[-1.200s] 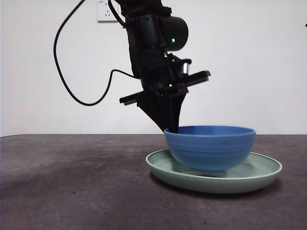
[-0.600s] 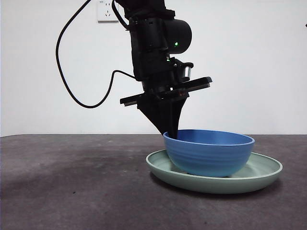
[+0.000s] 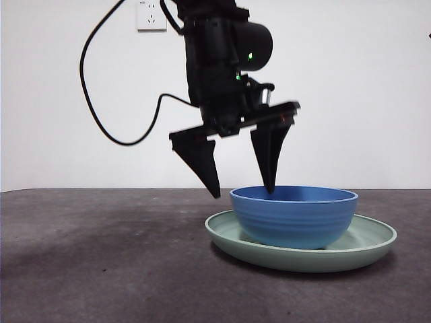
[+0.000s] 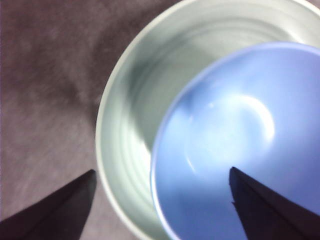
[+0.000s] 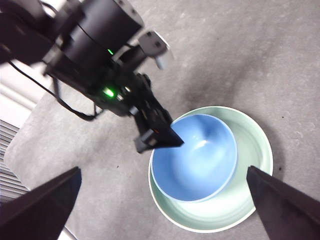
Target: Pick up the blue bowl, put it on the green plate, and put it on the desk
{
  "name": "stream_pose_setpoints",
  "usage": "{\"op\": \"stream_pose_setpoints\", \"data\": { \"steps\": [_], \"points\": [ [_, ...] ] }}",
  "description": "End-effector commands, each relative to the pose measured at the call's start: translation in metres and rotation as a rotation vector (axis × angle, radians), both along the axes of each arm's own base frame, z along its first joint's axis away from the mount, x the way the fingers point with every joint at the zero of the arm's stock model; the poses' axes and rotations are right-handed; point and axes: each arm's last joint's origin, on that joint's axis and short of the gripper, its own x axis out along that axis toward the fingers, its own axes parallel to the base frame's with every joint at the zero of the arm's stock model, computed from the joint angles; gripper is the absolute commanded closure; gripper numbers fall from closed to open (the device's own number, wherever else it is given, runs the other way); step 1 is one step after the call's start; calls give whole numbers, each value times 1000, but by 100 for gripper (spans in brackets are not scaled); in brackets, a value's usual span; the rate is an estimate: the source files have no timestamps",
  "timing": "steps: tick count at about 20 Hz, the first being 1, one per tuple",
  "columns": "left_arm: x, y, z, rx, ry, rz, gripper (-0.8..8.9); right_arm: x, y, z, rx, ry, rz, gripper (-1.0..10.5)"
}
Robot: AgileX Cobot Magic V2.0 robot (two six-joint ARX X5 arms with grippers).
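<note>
The blue bowl (image 3: pixel 294 215) stands upright in the green plate (image 3: pixel 367 239), which lies on the desk (image 3: pixel 101 269). My left gripper (image 3: pixel 243 193) hangs open over the bowl's left rim, one jaw outside the wall and one just above the inside, touching nothing. The left wrist view shows the bowl (image 4: pixel 235 135) off-centre in the plate (image 4: pixel 132 100), with my left gripper (image 4: pixel 161 171) straddling the rim. From high above, my right gripper (image 5: pixel 163 170) is open and empty, looking down on the bowl (image 5: pixel 195 160), the plate (image 5: pixel 252 192) and the left arm (image 5: pixel 100 45).
A black cable (image 3: pixel 101 101) loops from the left arm in front of the white wall. A wall socket (image 3: pixel 151 15) sits at the top. Bare desk stretches to the left of the plate.
The left gripper's jaws have spread apart and let go of the bowl's rim. The bowl, slightly raised a second ago, now rests flat in the plate.
</note>
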Motion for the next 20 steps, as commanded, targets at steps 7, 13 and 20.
{"op": "stream_pose_setpoints", "data": {
  "steps": [7, 13, 20],
  "points": [
    [-20, 14, 98, -61, -111, -100, 306, 2, 0, 4, -4, -15, 4, 314],
    [-69, 66, 173, -117, -208, -118, 289, 1, 0, 3, -7, -7, 2, 314],
    [-136, 134, 190, -156, -285, -130, 116, 0, 0, 1, -8, 20, 3, 314]
  ]
}}
